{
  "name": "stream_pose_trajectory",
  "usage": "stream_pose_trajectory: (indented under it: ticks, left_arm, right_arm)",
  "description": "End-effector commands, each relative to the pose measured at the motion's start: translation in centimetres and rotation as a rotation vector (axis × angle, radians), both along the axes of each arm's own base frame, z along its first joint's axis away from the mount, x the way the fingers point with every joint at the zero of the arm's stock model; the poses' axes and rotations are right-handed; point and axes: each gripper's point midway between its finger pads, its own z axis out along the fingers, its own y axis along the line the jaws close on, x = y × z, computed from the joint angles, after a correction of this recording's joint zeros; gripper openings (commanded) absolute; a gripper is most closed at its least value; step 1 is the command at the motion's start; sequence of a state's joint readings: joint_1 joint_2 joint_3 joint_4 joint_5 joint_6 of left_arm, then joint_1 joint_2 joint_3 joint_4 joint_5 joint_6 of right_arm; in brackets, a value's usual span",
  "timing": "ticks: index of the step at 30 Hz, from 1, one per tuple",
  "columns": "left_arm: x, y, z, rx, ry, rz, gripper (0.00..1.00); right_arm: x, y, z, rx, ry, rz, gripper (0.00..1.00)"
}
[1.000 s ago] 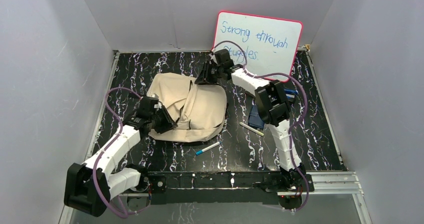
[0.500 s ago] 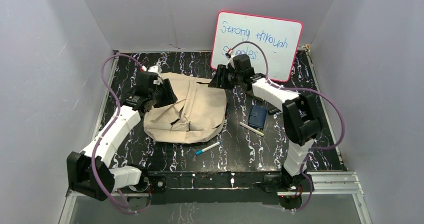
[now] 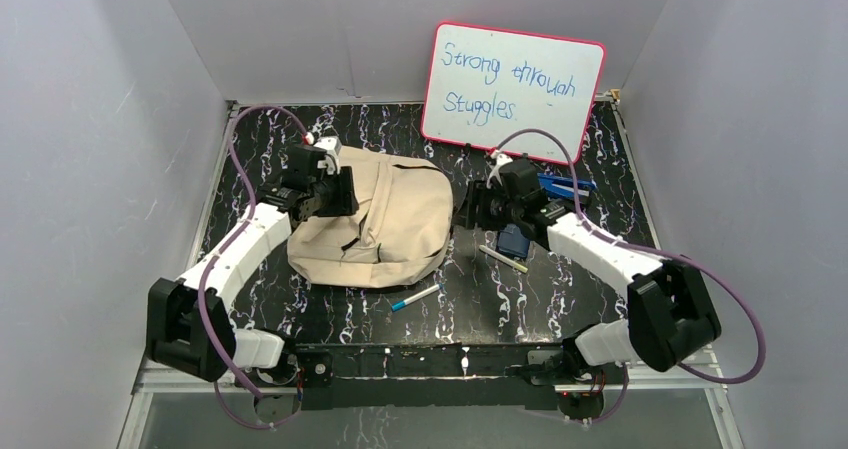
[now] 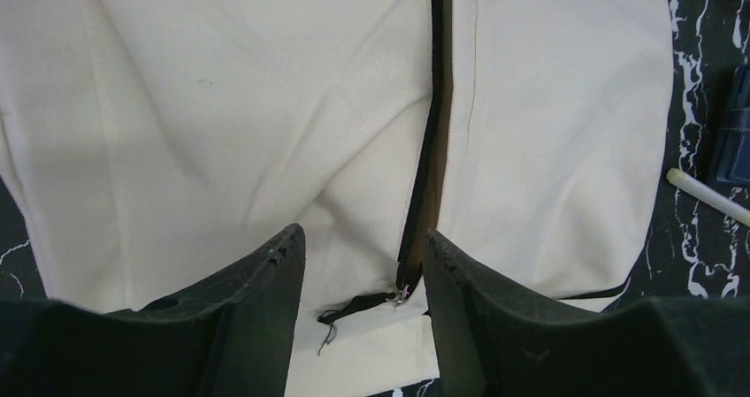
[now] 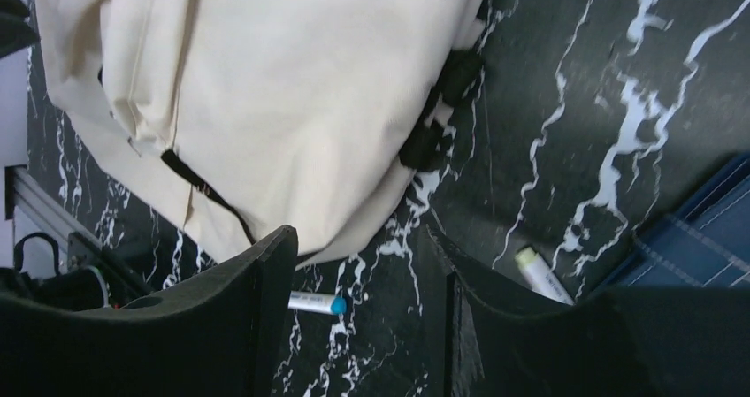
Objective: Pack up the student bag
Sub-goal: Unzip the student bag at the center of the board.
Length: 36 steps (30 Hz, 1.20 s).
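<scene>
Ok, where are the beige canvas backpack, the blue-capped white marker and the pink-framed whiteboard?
Beige canvas backpack point(image 3: 392, 224): top external view, middle of its fabric.
Blue-capped white marker point(image 3: 416, 297): top external view, mid-barrel.
Pink-framed whiteboard point(image 3: 515, 91): top external view, centre of writing surface.

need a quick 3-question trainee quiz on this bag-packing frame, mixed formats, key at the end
1. True or false: the left hand is clamped on the backpack.
2. The marker nearest the arm bases has a cap that is: A blue, B red, C black.
3. How many writing tools lie on the table outside the backpack?
Key: 1 false, it is open; 2 A; 3 two, the marker and a pale pen.
</scene>
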<state>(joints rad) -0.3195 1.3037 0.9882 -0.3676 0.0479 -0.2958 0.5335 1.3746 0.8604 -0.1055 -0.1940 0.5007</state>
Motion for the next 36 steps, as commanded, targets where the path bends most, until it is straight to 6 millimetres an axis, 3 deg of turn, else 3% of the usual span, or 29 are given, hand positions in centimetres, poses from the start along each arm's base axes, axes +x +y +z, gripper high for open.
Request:
stream_pose_trajectory:
  ticks: [1, 8, 12, 16, 26, 36]
  left_arm:
    - [0.0, -1.4, 0.2, 0.012, -0.019, -0.110, 0.49]
    - [-1.4, -2.6, -2.4, 0.117, 0.019, -0.180, 0.48]
    - [-1.3, -1.6, -3.2, 0.223, 0.018, -0.151, 0.47]
    - [-0.8, -0.3, -3.0, 0.288, 0.002, -0.100, 0.45]
    - [-0.3, 0.1, -2.3, 0.288, -0.023, -0.047, 0.45]
    - [-0.9, -2.1, -3.1, 0.229, 0.008, -0.139, 0.44]
  right_arm:
    - [-2.9, 0.2, -0.6, 0.078, 0.066, 0.028, 0.61]
    - [-5.0, -0.4, -2.6, 0.103, 0.134, 0.013, 0.61]
    - [-5.2, -0.5, -2.6, 0.093, 0.140, 0.016, 0.61]
    - [-5.2, -0.5, -2.4, 0.093, 0.137, 0.017, 0.61]
    - [-5.4, -0.6, -2.9, 0.091, 0.150, 0.012, 0.62]
    - [-5.6, -0.8, -3.5, 0.084, 0.164, 0.009, 0.62]
